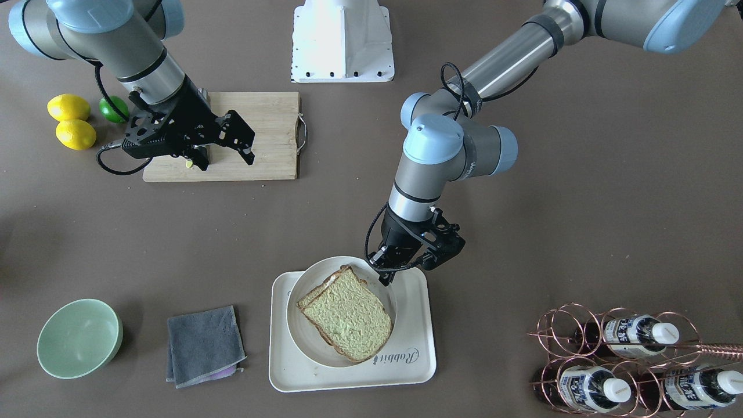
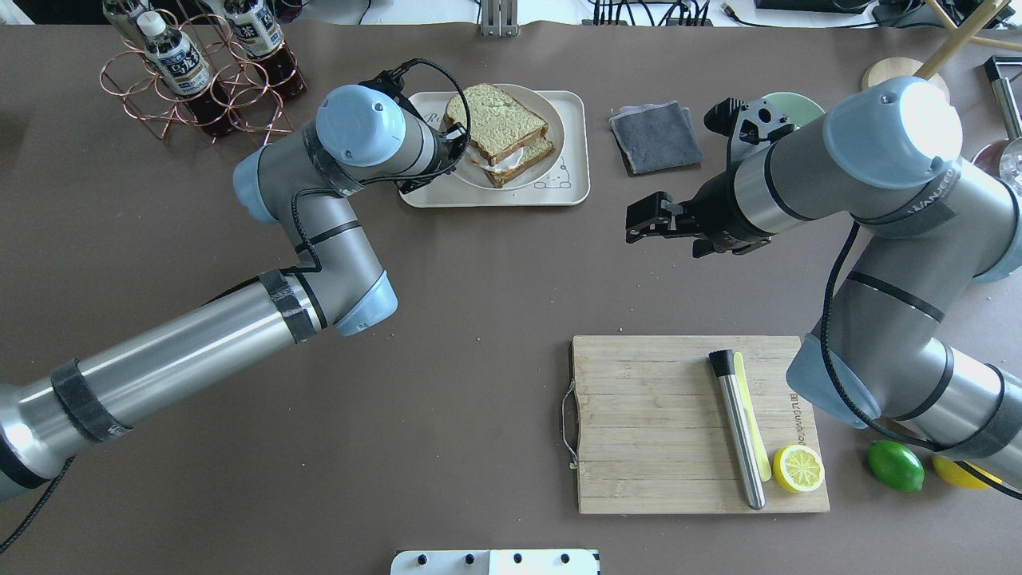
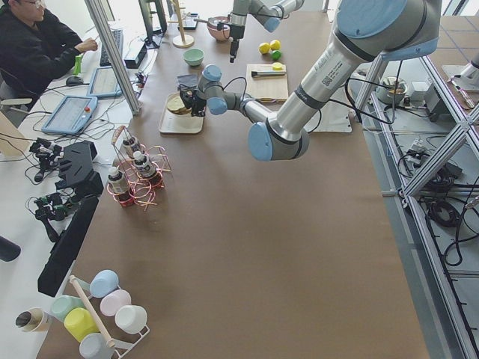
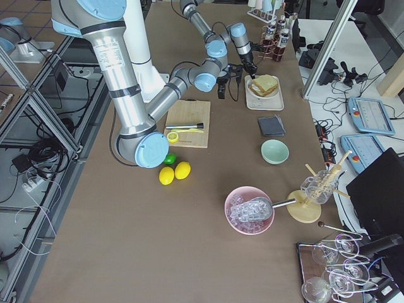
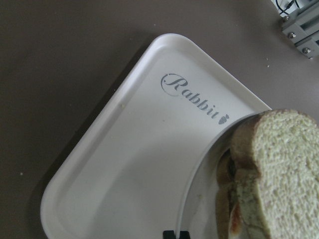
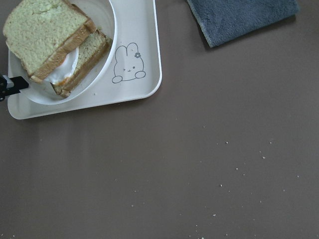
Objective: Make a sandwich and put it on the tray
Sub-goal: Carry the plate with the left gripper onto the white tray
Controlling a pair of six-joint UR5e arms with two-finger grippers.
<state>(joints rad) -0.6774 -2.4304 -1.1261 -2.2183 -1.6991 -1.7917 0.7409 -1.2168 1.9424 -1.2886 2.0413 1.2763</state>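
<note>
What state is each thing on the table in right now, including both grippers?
sandwich: assembled, lying on the plate
plate: on the tray, rim pinched
tray: lying flat, carrying the plate
left gripper: shut on the plate's rim
right gripper: open, empty
green bowl: upright, empty
grey cloth: folded
lemon half: cut face up, on the cutting board

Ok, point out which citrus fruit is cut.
The lemon half on the cutting board, cut face up; the lime and two whole lemons lie off the board.

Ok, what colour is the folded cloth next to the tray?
Dark grey cloth, a purple edge peeking out underneath; the front-facing view shows it best.
</note>
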